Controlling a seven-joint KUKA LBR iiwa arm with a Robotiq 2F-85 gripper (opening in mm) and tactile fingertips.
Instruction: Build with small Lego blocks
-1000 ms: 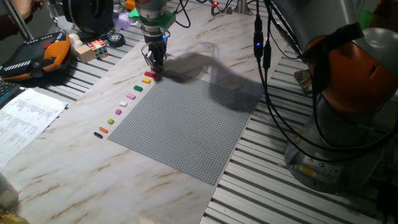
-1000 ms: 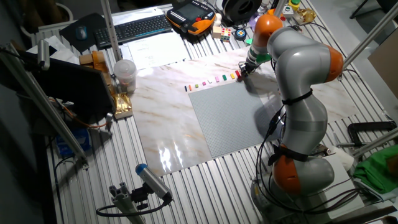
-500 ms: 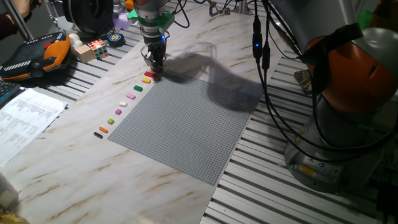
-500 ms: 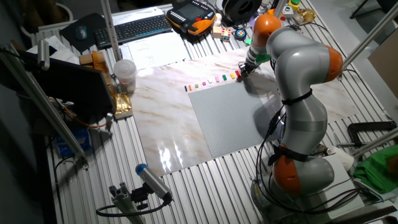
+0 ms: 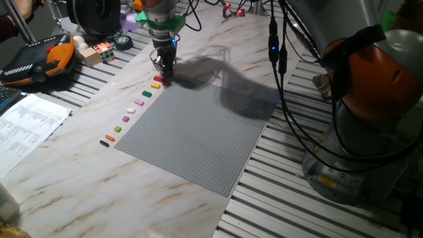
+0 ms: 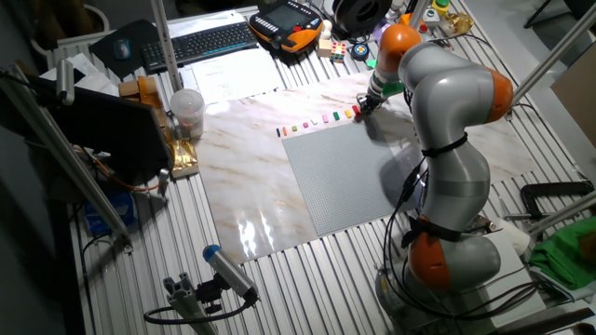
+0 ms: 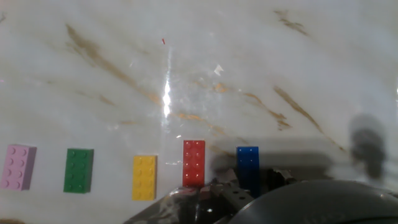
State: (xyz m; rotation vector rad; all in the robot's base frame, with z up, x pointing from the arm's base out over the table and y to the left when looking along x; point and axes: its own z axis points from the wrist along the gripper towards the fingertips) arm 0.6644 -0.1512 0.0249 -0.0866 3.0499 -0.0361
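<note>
The gripper (image 5: 163, 74) hangs low over the marble-patterned table (image 5: 79, 165) at the far end of a row of small Lego blocks (image 5: 132, 109) lying just beside the edge of the grey baseplate (image 5: 198, 132). In the hand view the pink block (image 7: 18, 167), green block (image 7: 79, 170), yellow block (image 7: 144, 177), red block (image 7: 194, 163) and blue block (image 7: 248, 168) lie side by side, apart from one another, the blue one nearest the fingers. The jaws stand open, though just how far cannot be told, nothing is seen in their hold, and no writing is legible.

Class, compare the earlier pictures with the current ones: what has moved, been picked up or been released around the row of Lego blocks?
Nothing visibly changed. The gripper hangs low over the end of the row by the red block, and the blocks lie in line beside the grey baseplate as before.
</note>
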